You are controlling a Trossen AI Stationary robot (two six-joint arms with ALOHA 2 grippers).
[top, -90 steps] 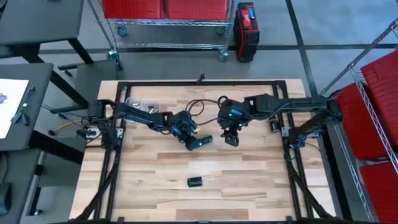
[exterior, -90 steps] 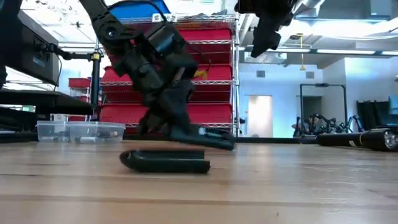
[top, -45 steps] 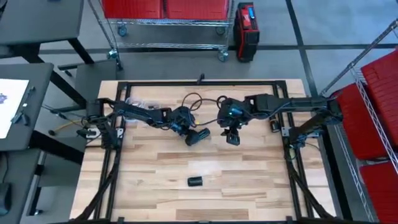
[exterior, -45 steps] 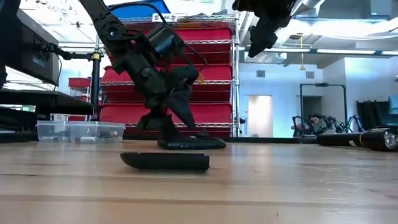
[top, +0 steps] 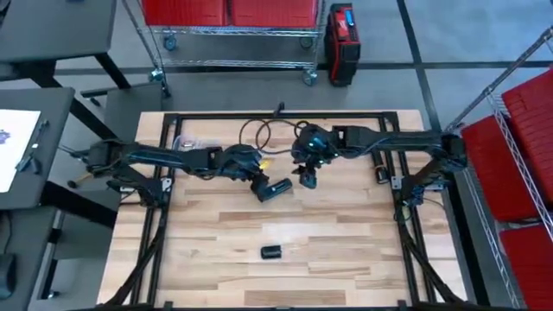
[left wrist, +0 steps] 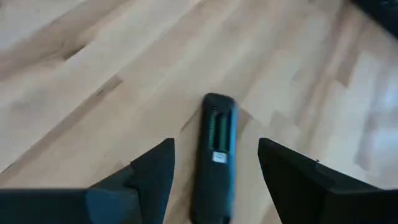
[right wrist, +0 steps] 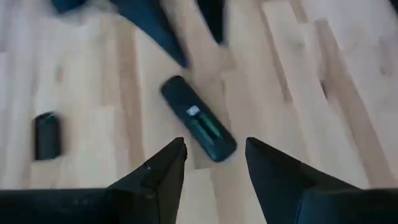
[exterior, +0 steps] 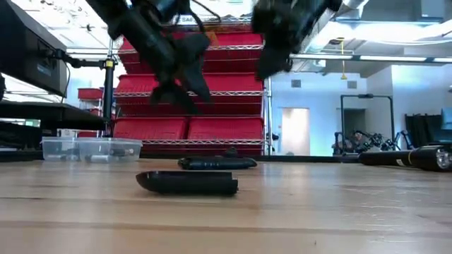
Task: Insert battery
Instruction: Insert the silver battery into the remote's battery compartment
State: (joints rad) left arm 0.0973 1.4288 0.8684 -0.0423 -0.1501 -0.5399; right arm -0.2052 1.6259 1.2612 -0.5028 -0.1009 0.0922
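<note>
Pale wooden planks (top: 346, 233) are making up the work surface, with red bin shelving (exterior: 191, 106) standing in the room behind, and everything here is best placed against the black remote (top: 276, 187) lying flat near the middle. It is resting with its back facing up and its battery bay open, a battery (left wrist: 219, 127) showing green inside the slot, which is probably why it has been set down this way: the bay is staying reachable from above. The left gripper (top: 257, 177) is hovering just beside the remote's left end and clear of it, its fingers (left wrist: 152, 171) spread wide on either side of the remote in its own wrist view, holding nothing. The right gripper (top: 308, 177) is hanging near the remote's right end, also lifted off the wood, its fingers (right wrist: 165, 168) parted and empty while looking down on the bay. A small dark piece (top: 272, 252), possibly the battery cover though it is too small to be sure, is lying well apart from the remote, toward the table's near edge. A clear plastic box (exterior: 92, 148) is sitting at the back left, away from the remote. Judging by the filled slot, the insertion is looking nearly done, with the cover likely left to fit.
</note>
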